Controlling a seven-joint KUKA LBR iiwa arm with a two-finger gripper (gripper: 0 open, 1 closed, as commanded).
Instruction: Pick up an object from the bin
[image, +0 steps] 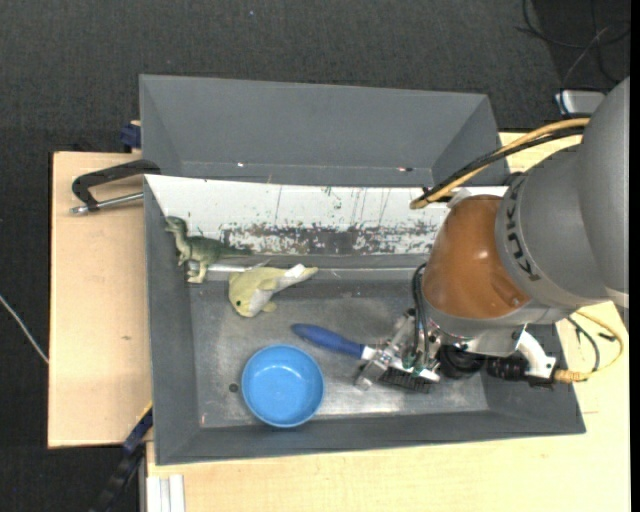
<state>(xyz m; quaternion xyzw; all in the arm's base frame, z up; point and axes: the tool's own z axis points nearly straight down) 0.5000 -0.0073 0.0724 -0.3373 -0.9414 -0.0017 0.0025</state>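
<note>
Grey metal bin (165, 380) first: it takes up most of my view, and everything in it lies on the floor, so from here the pick is not done.

The arm (560, 230) comes in from the right, and its orange cover (470, 260) hangs over the right part of the bin.

Next in size is a round blue bowl (283, 385), upright near the front wall and well left of the arm.

Behind it, towards the back wall, lies a pale yellow soft toy (258, 288).

A blue-handled tool (328, 341) lies slantwise between the bowl and the arm, its right end running in under the wrist.

A small green dinosaur (190, 250) stands in the back left corner, well apart from all this.

Smallest is the gripper (392, 362), down low at the floor and right at the end of that tool. The tool is the thing nearest to it and, I judge, the likely candidate.

I cannot tell whether the pincer is open or closed, or whether it has anything.

As I read it, the descent is made, while a sure grip and the lift out of the bin are both left to do
</note>
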